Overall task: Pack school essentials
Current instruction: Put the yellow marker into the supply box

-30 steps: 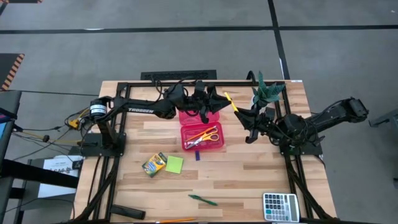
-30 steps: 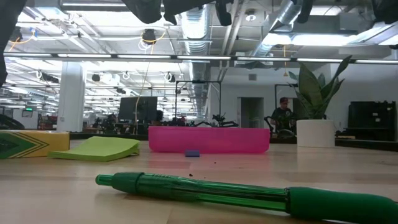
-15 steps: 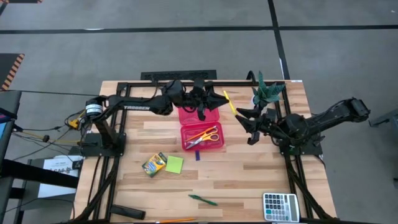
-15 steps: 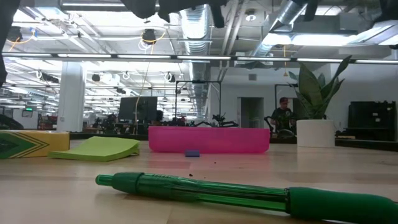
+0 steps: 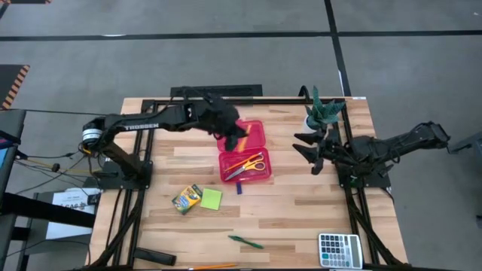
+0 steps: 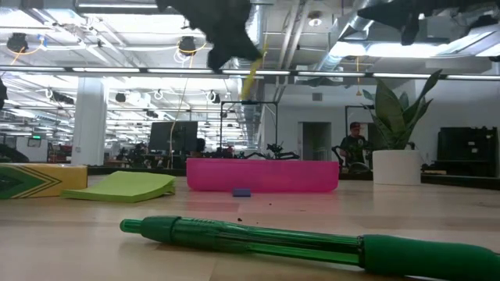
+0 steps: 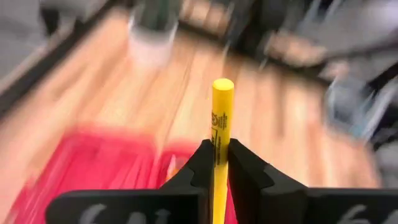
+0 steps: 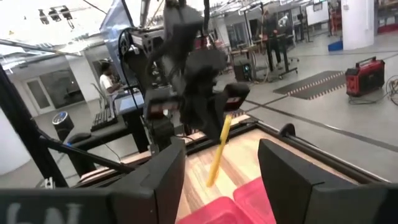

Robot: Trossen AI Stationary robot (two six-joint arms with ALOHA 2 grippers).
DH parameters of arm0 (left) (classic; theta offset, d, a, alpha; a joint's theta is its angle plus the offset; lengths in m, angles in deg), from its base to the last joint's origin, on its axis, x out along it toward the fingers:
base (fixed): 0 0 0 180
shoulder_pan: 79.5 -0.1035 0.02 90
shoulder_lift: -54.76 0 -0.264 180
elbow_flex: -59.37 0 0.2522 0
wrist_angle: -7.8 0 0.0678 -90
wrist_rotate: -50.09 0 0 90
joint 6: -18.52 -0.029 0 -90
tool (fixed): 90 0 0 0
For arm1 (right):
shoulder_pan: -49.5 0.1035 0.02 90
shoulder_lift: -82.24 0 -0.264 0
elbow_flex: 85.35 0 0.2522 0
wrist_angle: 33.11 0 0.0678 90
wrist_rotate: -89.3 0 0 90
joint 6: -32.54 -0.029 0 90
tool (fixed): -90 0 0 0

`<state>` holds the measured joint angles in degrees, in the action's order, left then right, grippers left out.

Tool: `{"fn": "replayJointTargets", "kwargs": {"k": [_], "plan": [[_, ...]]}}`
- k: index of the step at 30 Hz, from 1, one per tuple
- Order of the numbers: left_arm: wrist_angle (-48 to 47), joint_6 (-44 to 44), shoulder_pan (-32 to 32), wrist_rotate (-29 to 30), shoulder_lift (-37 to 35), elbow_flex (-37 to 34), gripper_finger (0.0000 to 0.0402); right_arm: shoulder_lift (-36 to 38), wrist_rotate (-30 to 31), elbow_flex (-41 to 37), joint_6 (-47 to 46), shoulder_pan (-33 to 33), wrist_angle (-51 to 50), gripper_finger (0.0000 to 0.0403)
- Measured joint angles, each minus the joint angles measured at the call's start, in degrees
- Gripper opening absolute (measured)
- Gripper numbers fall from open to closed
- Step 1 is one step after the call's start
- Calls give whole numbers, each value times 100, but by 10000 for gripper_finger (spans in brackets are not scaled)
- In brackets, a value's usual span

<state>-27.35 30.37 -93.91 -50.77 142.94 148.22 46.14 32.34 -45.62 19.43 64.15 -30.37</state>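
The left tool [image 7: 214,163] is closed on one yellow pen [image 7: 220,127], which stands up between its two fingers. In the high view this tool [image 5: 235,135] hangs above the open pink case [image 5: 258,133], over the half that is nearer to the back of the worktop [image 5: 294,211]. In the low view the yellow pen [image 6: 251,74] hangs in the air, well above the pink case [image 6: 262,176].

The right tool [image 8: 217,180] is half open and holds nothing. In the high view it [image 5: 307,148] is to the right of the case, just in front of one plant in a white pot [image 5: 322,113].

The front half of the case holds one pair of scissors [image 5: 250,165] with orange-yellow handles. One tiny blue eraser [image 5: 239,189] lies on the worktop just in front of the case. More to the left lie one crayon box [image 5: 187,199] and one lime sticky-note pad [image 5: 212,199], touching each other. One green pen [image 5: 245,242] lies near the front edge, and one orange pencil [image 5: 213,266] is at the very front edge. One grey calculator [image 5: 339,250] is at the front right corner.
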Motion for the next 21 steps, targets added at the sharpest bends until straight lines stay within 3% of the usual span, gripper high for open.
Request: {"fn": "replayJointTargets", "kwargs": {"k": [6, 12, 21], "plan": [[-1033, -180, 186, 494, 257, -10, 18, 114, 3, 0, -54, -39, -130, 198], [-1122, -477, 360, 911, 664, -9, 19, 121, 5, 0, -54, -100, -122, 194], [-1209, -719, 362, 1020, 1122, -11, 39, 121, 3, 0, -55, -98, -94, 191]]}}
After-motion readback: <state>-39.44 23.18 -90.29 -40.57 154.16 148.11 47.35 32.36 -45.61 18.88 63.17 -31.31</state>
